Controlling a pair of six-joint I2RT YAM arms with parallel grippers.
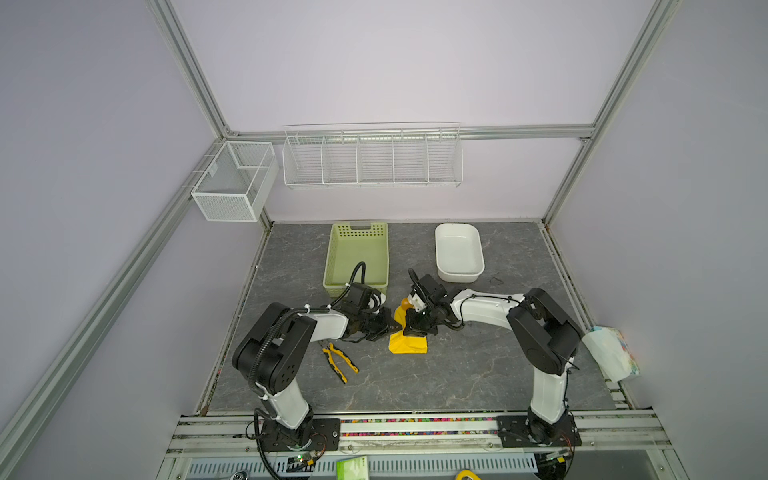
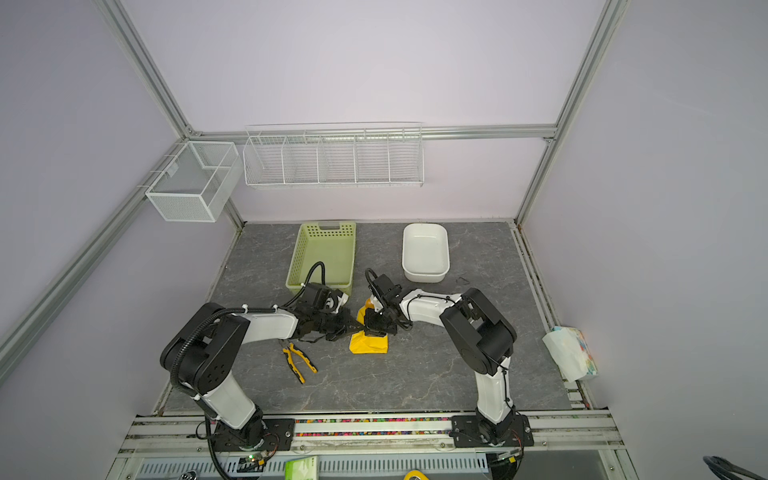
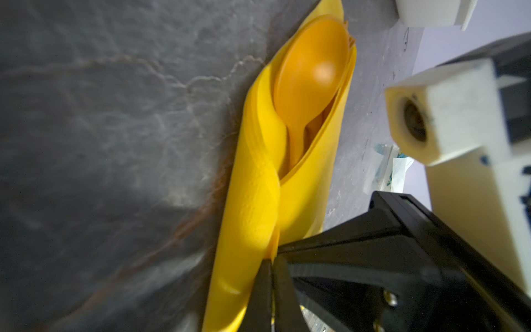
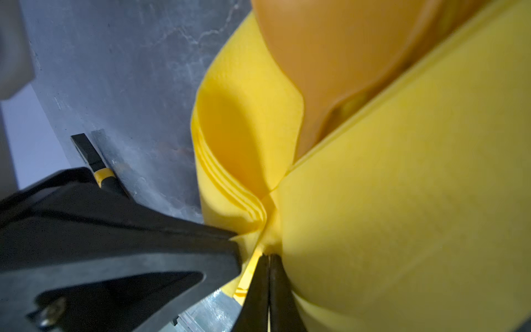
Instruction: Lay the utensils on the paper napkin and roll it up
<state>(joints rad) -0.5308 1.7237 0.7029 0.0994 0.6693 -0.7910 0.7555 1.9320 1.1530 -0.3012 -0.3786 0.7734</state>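
Tabletop (image 1: 415, 382): grey, marble-veined slab, framed by aluminium rails.
Basket (image 1: 359, 236): pale green, perforated walls, at the table's far side, left of centre.
Tub (image 1: 459, 277): white, rounded rectangle, right of the basket and well apart from it.
Loop (image 1: 495, 280): small, dark, thin, on the slab just right of the tub; what it is cannot be told.
Pliers (image 1: 334, 355): yellow-and-black handles spread, flat on the slab, near left.
Wire rack (image 1: 372, 160): white, five compartments, on the back wall.
Mesh box (image 1: 235, 183): white, hung on the left rail.
Tissue pack (image 1: 611, 353): pale wrapper with coloured print, at the table's right edge.
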